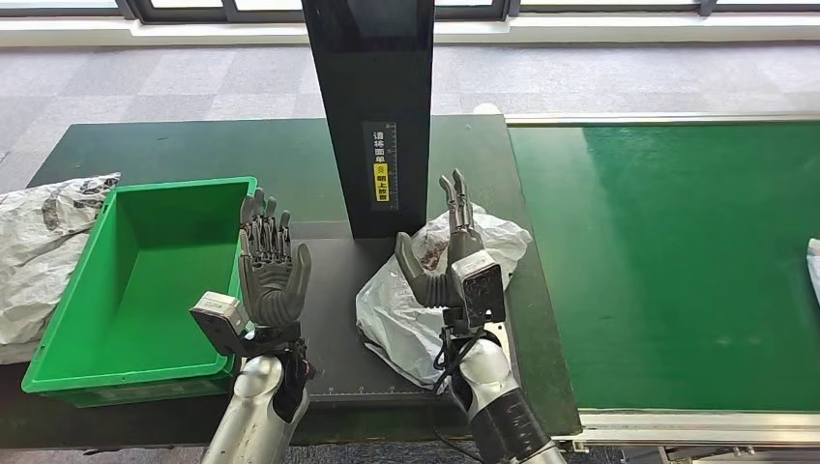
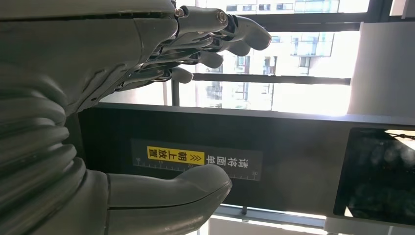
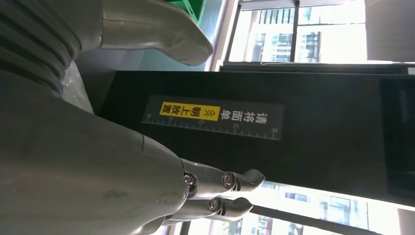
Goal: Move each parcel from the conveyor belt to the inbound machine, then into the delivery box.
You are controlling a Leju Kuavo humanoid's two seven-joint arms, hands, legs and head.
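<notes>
left hand (image 1: 274, 274) raised, empty, right hand (image 1: 447, 259) likewise

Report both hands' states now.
Left hand: open, holding nothing.
Right hand: open, above the white parcel, not gripping it.

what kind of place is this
Likely a parcel-sorting or logistics station: a green conveyor belt, a black scanner-like inbound machine with a white parcel on its plate, and a green delivery box.
</notes>
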